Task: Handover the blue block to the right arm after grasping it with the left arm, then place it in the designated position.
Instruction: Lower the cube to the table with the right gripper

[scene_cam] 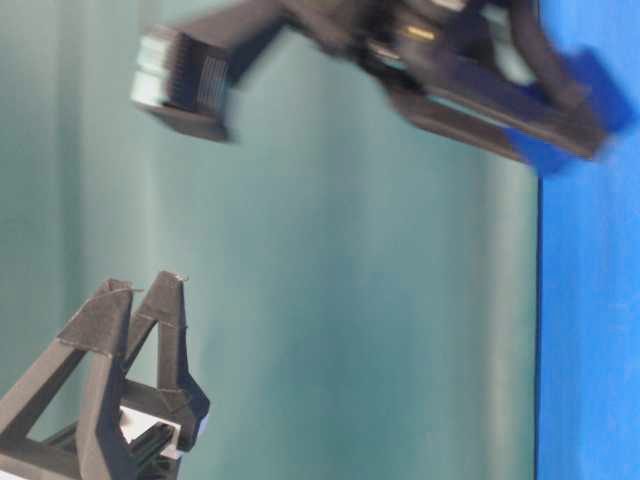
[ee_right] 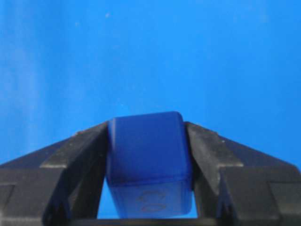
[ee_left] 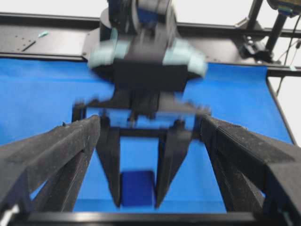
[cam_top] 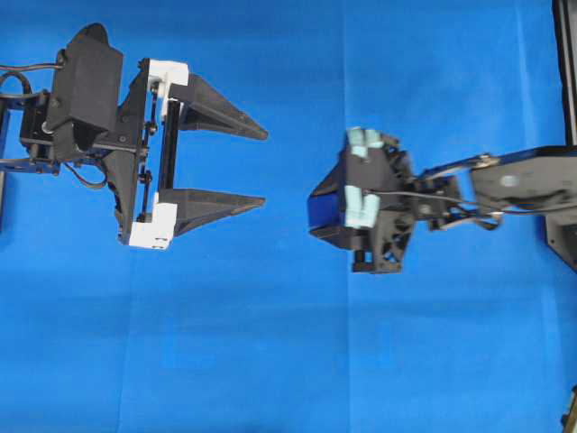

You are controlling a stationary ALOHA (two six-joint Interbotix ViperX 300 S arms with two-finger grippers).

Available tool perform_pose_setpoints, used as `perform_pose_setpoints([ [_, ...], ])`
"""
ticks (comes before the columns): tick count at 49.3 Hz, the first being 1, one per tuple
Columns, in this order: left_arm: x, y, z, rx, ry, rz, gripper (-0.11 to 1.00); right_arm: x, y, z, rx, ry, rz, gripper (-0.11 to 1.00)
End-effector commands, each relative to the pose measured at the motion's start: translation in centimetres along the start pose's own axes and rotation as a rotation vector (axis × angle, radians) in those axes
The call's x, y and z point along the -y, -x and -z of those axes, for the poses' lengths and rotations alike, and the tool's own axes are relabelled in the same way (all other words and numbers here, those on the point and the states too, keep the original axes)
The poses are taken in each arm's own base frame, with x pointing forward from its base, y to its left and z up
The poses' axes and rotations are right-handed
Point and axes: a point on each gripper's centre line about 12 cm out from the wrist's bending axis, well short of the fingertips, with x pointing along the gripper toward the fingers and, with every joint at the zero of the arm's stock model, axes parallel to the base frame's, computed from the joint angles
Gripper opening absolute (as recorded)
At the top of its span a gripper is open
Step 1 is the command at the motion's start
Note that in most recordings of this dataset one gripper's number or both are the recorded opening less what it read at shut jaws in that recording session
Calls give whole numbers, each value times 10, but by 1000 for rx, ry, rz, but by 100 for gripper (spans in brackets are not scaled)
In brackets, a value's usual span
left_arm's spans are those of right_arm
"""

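Observation:
The blue block (ee_right: 148, 150), a dark cube with a faint mark on its near face, is pinched between the black fingers of my right gripper (ee_right: 148, 141). From overhead, that right gripper (cam_top: 315, 216) points down over the cloth right of centre, with the blue block (cam_top: 326, 212) at its tip. My left gripper (cam_top: 264, 167), with white brackets, stands wide open well to the left with nothing in it. In the left wrist view its fingers (ee_left: 56, 150) frame the blurred right gripper and the blue block (ee_left: 137, 188) ahead.
Blue cloth (cam_top: 270, 343) covers the table. A black frame rail (ee_left: 56, 42) runs along the far edge in the left wrist view. Another dark rail (cam_top: 566, 63) stands at the overhead view's right edge.

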Motion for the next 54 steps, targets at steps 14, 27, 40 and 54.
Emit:
perform_pose_setpoints([
  [14,1,4,-17,48,-4,2,92,3,-44,17,22,-61,-77,42],
  [27,1,4,-17,48,-4,2,92,4,-51,23,8,-78,-75,42],
  [40,1,4,-17,48,-4,2,92,6,-51,23,8,-78,-73,42],
  [54,1,4,-17,48,-4,2,92,10,-51,25,5,-74,-67,42],
])
